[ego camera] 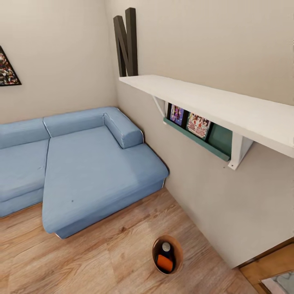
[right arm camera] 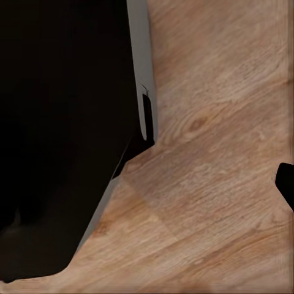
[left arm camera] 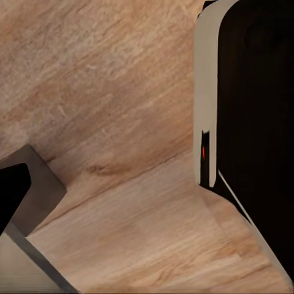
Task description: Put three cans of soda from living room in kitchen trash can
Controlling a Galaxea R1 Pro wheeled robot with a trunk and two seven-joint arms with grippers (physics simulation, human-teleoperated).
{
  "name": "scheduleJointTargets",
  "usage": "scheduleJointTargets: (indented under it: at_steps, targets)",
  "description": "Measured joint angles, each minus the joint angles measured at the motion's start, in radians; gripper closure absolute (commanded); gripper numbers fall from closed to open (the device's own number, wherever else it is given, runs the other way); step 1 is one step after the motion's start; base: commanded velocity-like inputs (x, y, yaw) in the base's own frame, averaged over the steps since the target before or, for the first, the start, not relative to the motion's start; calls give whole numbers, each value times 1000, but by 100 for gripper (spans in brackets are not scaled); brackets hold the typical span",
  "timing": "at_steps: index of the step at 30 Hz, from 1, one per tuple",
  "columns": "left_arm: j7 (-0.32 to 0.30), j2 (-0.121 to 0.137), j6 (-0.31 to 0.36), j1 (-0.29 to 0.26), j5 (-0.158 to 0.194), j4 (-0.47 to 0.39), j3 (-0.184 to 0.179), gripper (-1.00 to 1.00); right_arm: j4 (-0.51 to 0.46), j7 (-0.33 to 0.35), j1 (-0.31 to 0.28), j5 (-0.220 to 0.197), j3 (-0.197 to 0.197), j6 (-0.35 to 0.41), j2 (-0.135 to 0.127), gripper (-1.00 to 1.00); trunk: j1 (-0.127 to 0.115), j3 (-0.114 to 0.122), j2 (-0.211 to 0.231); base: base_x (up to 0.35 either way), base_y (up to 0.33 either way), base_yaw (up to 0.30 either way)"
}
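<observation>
A framed picture point(ego camera: 7, 69) hangs high on the far wall, and below it the blue sofa point(ego camera: 77, 163) fills the corner of the living room. Rightward, a dark letter N point(ego camera: 126, 41) stands at the end of a white shelf point(ego camera: 212, 104), with a teal rack of magazines point(ego camera: 196, 130) under it. On the plank floor point(ego camera: 102, 253), low and slightly right of centre, sits the tash can point(ego camera: 167, 254) (mouth facing up). Inside it 1 orange can point(ego camera: 165, 263) lies beside a dark can point(ego camera: 166, 247) standing top-up. Judging by that offset, the right arm is probably nearer. Both wrist views give floor and dark casing, so I cannot tell how either arm's jaws stand.
</observation>
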Motion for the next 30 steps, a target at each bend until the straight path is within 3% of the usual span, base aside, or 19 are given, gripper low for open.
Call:
scheduleJointTargets:
  at_steps: [4,8,12,18,28,30]
  targets:
    - [0,-2,2,11,0,1,-14,-100,6,0,15,-1,0,-21,-10,-100,-15,13,28,0,0,0]
    - [0,-3,10,18,-1,6,-55,-100,9,0,35,-1,-1,-36,-15,-100,-31,25,56,0,0,0]
    - [-12,0,87,22,1,17,-96,-100,17,1,67,-24,-29,-45,-29,-100,-46,38,84,0,0,0]
    - [-31,-3,115,25,5,18,-102,-100,27,3,78,-38,-38,-41,-32,-100,-69,56,126,0,0,0]
    - [-26,-7,107,20,20,6,-95,-100,16,-1,80,-60,-106,-35,-23,-100,-69,57,126,0,0,0]
    - [-26,-24,106,18,19,1,-97,-100,12,-1,79,-61,-112,-36,-22,-100,-69,57,126,0,0,0]
